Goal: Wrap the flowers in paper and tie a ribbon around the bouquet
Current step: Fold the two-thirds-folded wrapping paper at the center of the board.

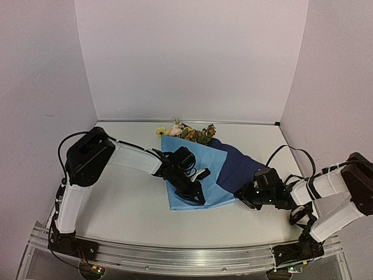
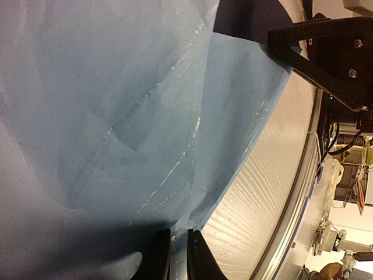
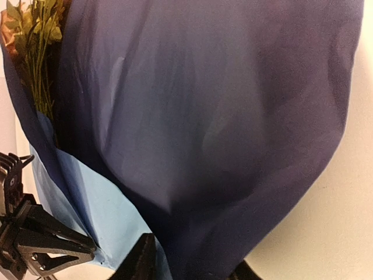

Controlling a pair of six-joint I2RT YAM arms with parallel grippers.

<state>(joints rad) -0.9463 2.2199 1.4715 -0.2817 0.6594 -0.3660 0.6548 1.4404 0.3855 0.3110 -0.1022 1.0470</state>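
While the left hand (image 2: 179, 234) is closed on the near edge of the paper (image 1: 213, 158), its two fingers (image 2: 198, 256) nipping the light-blue sheet just above the bench (image 2: 256, 198), the right hand (image 3: 192, 259) sits at the rim of the dark-blue flap (image 3: 221, 116), which is the sheet's reverse side turned up. One finger shows on each side of that flap's lower edge, yet I cannot tell whether they grip it or merely straddle it. The flowers (image 1: 189, 133) lie beyond both hands, at the far end of the sheet, with the blooms poking out past its far edge. From the right wrist their green stems (image 3: 41, 58) show up and to the left of the hand, tucked inside the fold.

The step in hand looks to be folding the dark flap across the stems, toward the left hand. To do it well, the right hand wants a sure pinch on the edge alone, not on a bunched thickness. A low carry across should then lay the flap over the stems rather than let it balloon. The left hand should act as a firm anchor, so the sheet does not slide under the pull or drag the blooms out of line. The paper looks thin and creased, so a sharp tug would likely tear or crumple it. The two hands are near each other, so the path should pass above the left fingers.
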